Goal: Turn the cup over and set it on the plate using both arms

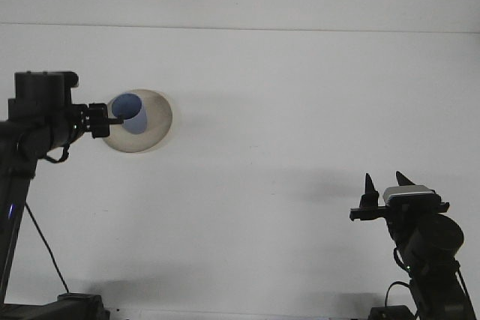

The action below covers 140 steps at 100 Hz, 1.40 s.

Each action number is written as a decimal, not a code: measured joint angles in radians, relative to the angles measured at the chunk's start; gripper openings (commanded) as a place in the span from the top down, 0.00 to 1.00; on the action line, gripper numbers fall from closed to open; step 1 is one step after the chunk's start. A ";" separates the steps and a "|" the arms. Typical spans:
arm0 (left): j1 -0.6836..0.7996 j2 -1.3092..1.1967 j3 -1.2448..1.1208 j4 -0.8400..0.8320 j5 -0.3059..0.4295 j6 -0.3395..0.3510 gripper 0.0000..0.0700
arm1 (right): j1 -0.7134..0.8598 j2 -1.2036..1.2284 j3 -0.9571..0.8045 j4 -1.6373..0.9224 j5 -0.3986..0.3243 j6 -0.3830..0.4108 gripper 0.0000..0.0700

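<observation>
A blue cup [132,116] stands upright, mouth up, on the left half of a round beige plate [155,127] at the left of the white table. My left gripper [111,118] sits just left of the cup at the plate's left rim, open and holding nothing. Its arm reaches in from the left edge. My right gripper [384,182] hangs at the lower right, far from the plate, fingers pointing up, open and empty.
The white table [285,110] stretches between the plate and the right arm. The right arm's base [429,252] stands at the lower right. A dark cable [41,237] hangs from the left arm at the lower left.
</observation>
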 measured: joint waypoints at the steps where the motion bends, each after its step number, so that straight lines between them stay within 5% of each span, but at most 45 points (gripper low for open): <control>1: 0.000 -0.015 -0.017 0.009 0.000 0.000 0.62 | 0.000 0.000 0.000 0.000 0.000 0.000 0.39; 49: -0.002 -0.681 -0.743 0.387 0.000 0.000 0.61 | 0.000 0.000 0.000 -0.001 0.000 0.000 0.39; 65: -0.002 -0.859 -0.921 0.454 0.000 0.000 0.38 | 0.000 0.000 0.000 -0.002 0.000 0.000 0.39; 109: -0.002 -1.004 -0.984 0.480 0.000 0.008 0.40 | 0.000 0.000 0.000 -0.001 0.000 0.000 0.39; 114: -0.002 -1.004 -0.984 0.480 0.000 0.008 0.43 | 0.000 0.000 0.000 0.000 0.000 0.000 0.40; 120: -0.002 -1.004 -0.984 0.481 0.000 0.008 0.58 | 0.000 0.000 0.000 0.001 0.000 0.000 0.48; 130: -0.002 -1.004 -0.984 0.481 0.000 0.012 1.00 | 0.000 0.000 0.000 0.002 0.000 0.000 0.71; 140: -0.002 -1.004 -0.984 0.481 0.000 0.013 0.99 | 0.000 0.000 0.000 0.002 0.000 0.000 0.99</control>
